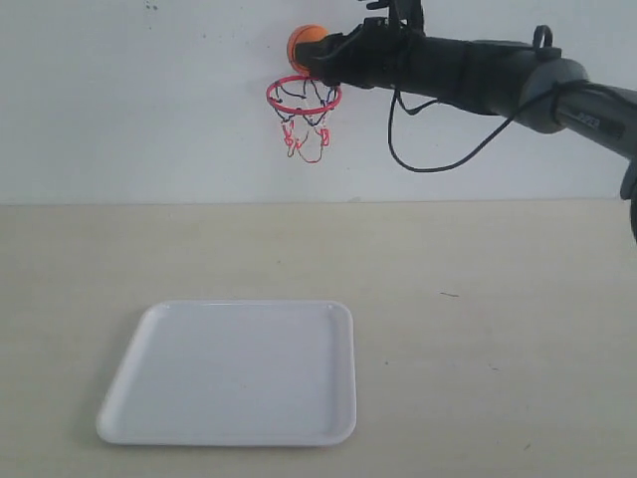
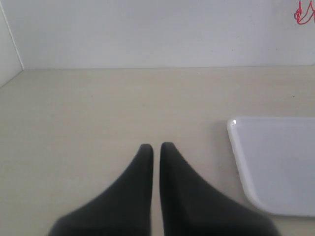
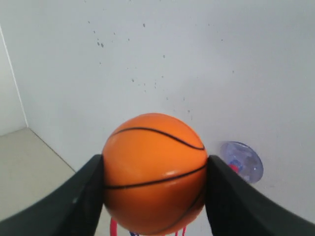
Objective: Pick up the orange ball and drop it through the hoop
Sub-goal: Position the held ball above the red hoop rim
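Note:
The orange ball (image 1: pixel 304 43) (image 3: pixel 154 172), with thin black seams, is held high against the white wall, right above the hoop (image 1: pixel 304 96). My right gripper (image 1: pixel 312 52) (image 3: pixel 154 169) is shut on it, one black finger on each side. The hoop has a red ring and a black-and-red net (image 1: pixel 307 127); its clear suction cup (image 3: pixel 241 162) shows on the wall beside the ball in the right wrist view, with bits of red ring under the ball. My left gripper (image 2: pixel 156 146) hangs low over the table, shut on nothing.
A white rectangular tray (image 1: pixel 234 373) (image 2: pixel 278 164) lies on the beige table below the hoop, to the right of my left gripper. A black cable (image 1: pixel 438 149) hangs under the right arm. A side wall (image 2: pixel 7 44) stands at the far left.

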